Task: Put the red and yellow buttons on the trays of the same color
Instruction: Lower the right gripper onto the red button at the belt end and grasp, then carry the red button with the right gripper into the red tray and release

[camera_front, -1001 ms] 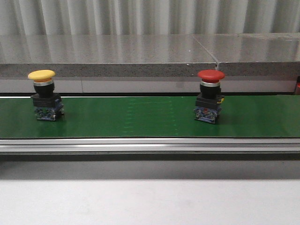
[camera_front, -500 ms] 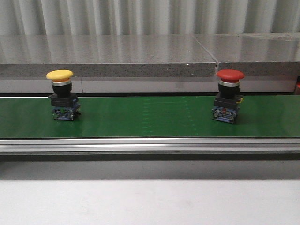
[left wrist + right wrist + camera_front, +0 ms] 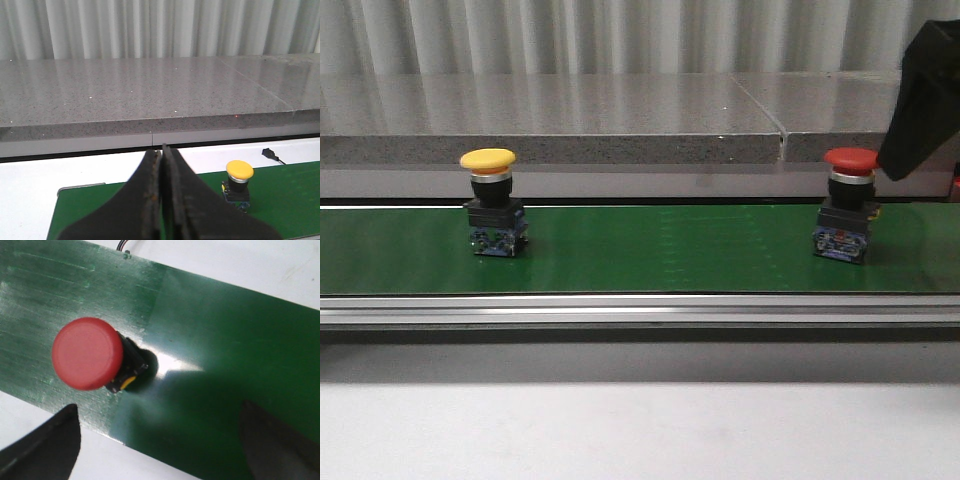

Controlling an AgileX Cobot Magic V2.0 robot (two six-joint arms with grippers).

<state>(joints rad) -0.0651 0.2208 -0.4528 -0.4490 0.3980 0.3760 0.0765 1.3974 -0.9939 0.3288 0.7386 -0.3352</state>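
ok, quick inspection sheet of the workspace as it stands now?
Surface: green conveyor belt with a metal rail along its near edge; white tabletop in front.
Job's things: yellow button upright on the belt, left side; red button upright, right side. Part of a red tray in view at the right edge, behind the belt.
Clutter: nothing seen.
Grippers: left gripper with jaws closed, empty, short of the yellow button. Right gripper with jaws open, above the red button, not touching it.
Cables: small black connector with lead on the white surface behind the belt.
Surroundings: grey stone ledge, corrugated wall behind.
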